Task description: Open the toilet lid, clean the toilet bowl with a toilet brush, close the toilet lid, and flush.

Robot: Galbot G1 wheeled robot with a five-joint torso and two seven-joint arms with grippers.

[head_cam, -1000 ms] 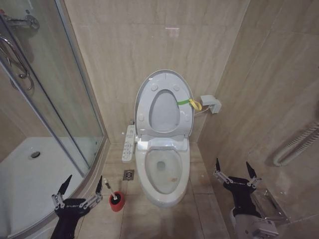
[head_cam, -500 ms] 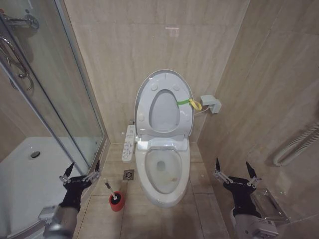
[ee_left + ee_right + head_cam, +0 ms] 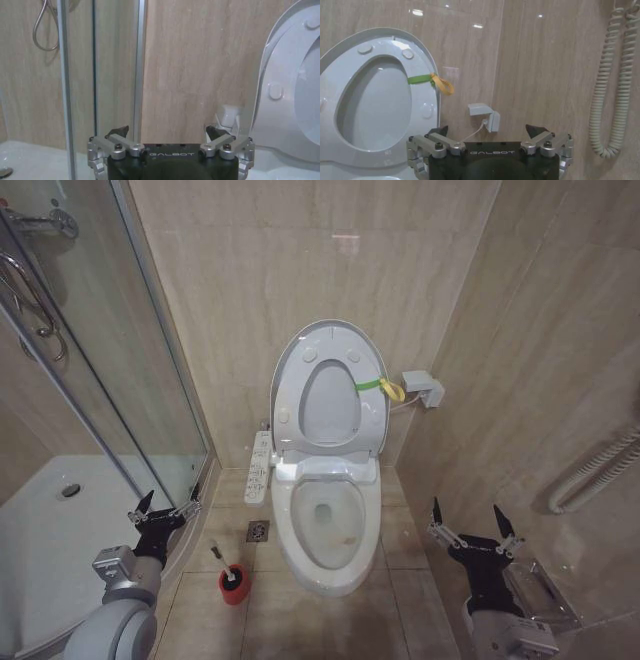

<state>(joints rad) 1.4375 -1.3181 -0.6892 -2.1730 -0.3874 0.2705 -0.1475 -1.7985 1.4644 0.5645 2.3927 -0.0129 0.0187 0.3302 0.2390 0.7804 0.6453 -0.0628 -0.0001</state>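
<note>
I am holding the left gripper (image 3: 165, 509) with jaws apart, just above and beside the thin white-handled toilet brush (image 3: 226, 571) standing in its small round red holder cup (image 3: 233, 588), its fingers pointing past the brush toward the wall. The large white glossy oval toilet lid (image 3: 330, 391) is leaning upright, leaving the white ceramic toilet bowl (image 3: 327, 529) exposed for scrubbing, while I am parking the right gripper (image 3: 472, 526), jaws apart, beside it.

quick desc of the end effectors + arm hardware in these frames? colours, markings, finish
Both match: the left gripper and right gripper each have a black body with white "GALBOT" lettering, silver metal knuckle linkages with round bolts, and dark pointed fingers. In the head view, the left gripper sits on a grey rounded arm with a silver wrist block; the right gripper has a black wrist over light grey casing.
</note>
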